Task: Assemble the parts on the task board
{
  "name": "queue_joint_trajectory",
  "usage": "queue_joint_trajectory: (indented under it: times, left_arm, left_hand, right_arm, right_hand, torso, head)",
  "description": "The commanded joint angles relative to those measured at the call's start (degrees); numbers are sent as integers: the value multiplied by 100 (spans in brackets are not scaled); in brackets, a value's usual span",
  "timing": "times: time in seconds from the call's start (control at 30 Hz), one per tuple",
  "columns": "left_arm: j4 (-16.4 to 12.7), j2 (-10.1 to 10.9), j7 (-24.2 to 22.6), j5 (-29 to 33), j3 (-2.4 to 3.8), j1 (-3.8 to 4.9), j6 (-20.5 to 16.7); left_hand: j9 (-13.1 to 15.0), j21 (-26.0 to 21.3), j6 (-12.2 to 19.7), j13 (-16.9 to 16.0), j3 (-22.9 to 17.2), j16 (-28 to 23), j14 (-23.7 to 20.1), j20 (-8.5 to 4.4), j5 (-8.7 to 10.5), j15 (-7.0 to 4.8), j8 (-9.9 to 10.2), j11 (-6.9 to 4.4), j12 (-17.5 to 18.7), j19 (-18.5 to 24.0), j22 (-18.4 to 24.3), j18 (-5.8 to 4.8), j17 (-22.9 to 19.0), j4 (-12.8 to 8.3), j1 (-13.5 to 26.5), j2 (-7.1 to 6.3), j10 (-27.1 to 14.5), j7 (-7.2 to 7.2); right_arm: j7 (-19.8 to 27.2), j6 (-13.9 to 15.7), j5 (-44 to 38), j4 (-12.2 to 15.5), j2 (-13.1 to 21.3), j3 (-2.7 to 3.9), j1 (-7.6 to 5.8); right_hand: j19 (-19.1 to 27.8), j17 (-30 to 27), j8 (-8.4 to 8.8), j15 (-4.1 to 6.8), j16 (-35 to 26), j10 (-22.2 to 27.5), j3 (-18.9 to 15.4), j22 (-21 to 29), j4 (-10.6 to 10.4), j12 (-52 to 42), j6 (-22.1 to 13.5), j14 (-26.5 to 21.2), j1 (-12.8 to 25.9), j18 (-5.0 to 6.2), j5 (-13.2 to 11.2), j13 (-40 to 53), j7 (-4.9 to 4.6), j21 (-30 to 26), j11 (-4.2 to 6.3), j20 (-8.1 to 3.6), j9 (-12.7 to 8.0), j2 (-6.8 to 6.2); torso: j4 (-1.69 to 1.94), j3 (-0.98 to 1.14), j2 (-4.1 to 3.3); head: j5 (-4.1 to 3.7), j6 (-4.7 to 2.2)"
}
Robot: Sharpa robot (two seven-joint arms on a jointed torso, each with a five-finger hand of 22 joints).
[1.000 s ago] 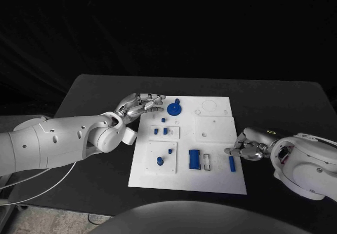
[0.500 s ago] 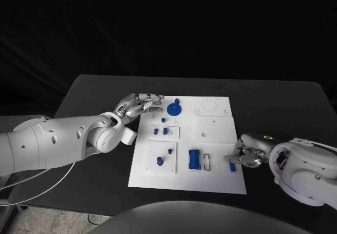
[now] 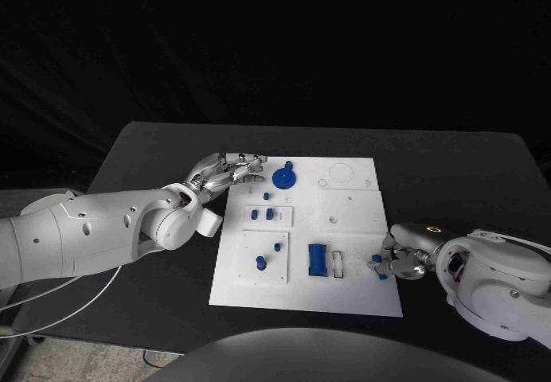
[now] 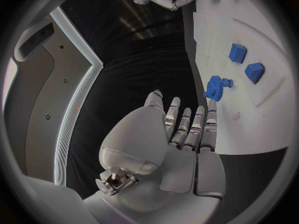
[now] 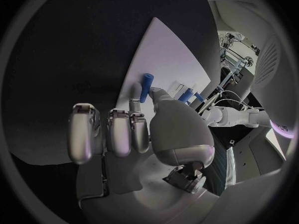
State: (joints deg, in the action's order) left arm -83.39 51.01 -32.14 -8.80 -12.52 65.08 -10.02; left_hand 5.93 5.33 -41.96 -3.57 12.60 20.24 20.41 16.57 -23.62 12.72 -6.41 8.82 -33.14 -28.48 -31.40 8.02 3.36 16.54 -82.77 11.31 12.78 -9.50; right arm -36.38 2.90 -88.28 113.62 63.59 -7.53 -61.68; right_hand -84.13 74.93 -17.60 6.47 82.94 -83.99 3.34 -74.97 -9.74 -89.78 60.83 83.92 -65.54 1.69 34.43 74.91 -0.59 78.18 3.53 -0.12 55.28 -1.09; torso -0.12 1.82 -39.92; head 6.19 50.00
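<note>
The white task board (image 3: 350, 211) lies in the middle of the black table. A short blue peg (image 3: 381, 270) is at the board's right edge, and my right hand (image 3: 398, 259) pinches it. In the right wrist view the blue peg (image 5: 146, 85) stands between the thumb and a fingertip, over the board (image 5: 168, 55). My left hand (image 3: 230, 169) hovers at the board's far left corner with its fingers apart, holding nothing. It is just beside the blue gear (image 3: 285, 175). The left wrist view shows the left hand (image 4: 184, 134) flat over the table, with the gear (image 4: 216, 87) beyond its fingertips.
A blue rectangular block (image 3: 317, 260) stands in the board's near middle beside a narrow slot. Small blue pieces (image 3: 263, 213) sit on the left-hand plates, and two blue blocks (image 4: 237, 52) lie on the near side of the gear. Black table surrounds the board on all sides.
My right hand has slid along the board's right edge toward the robot and closed its thumb and finger on the blue peg. The left hand has stayed where it was.
</note>
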Motion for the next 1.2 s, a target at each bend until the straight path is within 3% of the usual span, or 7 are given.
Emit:
queue_joint_trajectory:
  times: [0.03,0.17,0.23,0.37,0.53,0.83,1.2]
  left_arm:
    - [-12,-6,-70,13,4,-3,69]
    - [-11,-8,-66,13,4,-4,72]
    - [-10,-8,-65,13,4,-4,72]
    - [-4,-14,-61,13,4,-5,75]
    - [2,-25,-57,13,4,-7,80]
    - [17,-57,-48,13,4,-11,91]
    - [10,-61,-46,13,4,-11,79]
  left_hand:
    - [-2,29,-9,0,22,33,25,-4,-26,9,-18,31,-13,-7,8,-29,7,4,-18,29,17,-19]
    - [-2,29,-9,0,22,33,25,-4,-26,9,-18,31,-13,-7,8,-29,7,4,-18,29,17,-19]
    - [-4,31,-3,0,23,45,34,-4,-34,13,-16,34,-17,-8,9,-30,8,4,-25,28,19,-19]
    - [-4,31,-3,0,23,45,34,-4,-34,13,-16,34,-17,-8,9,-30,8,4,-25,28,19,-19]
    - [-5,32,0,-1,22,50,37,-4,-39,16,-15,36,-23,-9,10,-30,9,4,-28,31,22,-17]
    - [-5,32,0,-1,22,50,37,-4,-39,16,-15,36,-23,-9,10,-30,9,4,-28,31,22,-17]
    - [-6,34,5,-2,20,61,46,-4,-45,20,-14,41,-35,-10,11,-31,10,4,-36,35,29,-15]
  right_arm:
    - [-53,-79,123,-54,-28,-46,72]
    - [-30,84,379,-61,-40,-47,80]
    - [-12,190,590,-61,-39,-47,82]
    - [67,437,1209,-49,-15,-47,82]
    - [202,696,2067,7,31,-46,38]
    - [427,1045,3408,103,29,-44,-269]
    - [474,1033,3715,-86,-371,-44,-324]
  right_hand:
    - [-141,528,214,32,-50,-601,342,-1120,132,-22,-132,414,-271,115,459,1509,16,-70,-4,-33,-114,-41]
    - [-135,506,293,5,-67,-601,843,-1113,270,-22,-138,413,-380,119,978,1509,-31,-103,-38,-9,-187,-189]
    - [-139,509,309,-16,-63,-601,1120,-1116,340,-22,-140,416,-376,118,1096,1509,-65,-103,-56,4,-197,-244]
    - [-146,521,346,-34,-51,-601,1415,-1120,379,-22,-171,421,-304,115,1117,1509,-87,-100,-79,27,-221,-241]
    - [-152,543,365,-42,-31,-601,1540,-1124,388,-22,-184,427,-235,113,1106,1509,-102,-92,-93,37,-238,-240]
    - [-217,715,381,-50,111,-601,1675,-1178,394,-22,-185,467,-90,76,1126,1509,-114,83,-104,45,-259,-267]
    - [-230,748,402,-60,146,-601,1732,-1188,383,-22,-230,473,64,70,959,1509,-124,119,-114,53,-273,-281]
  torso:
    - [6,3,-1]
    - [6,3,-1]
    - [4,4,-5]
    - [7,3,-1]
    - [11,3,-4]
    - [16,-5,1]
    - [9,-1,-3]
  head:
    - [-5,0]
    - [0,0]
    - [3,0]
    - [-4,0]
    - [-6,0]
    - [-25,0]
    - [-19,0]
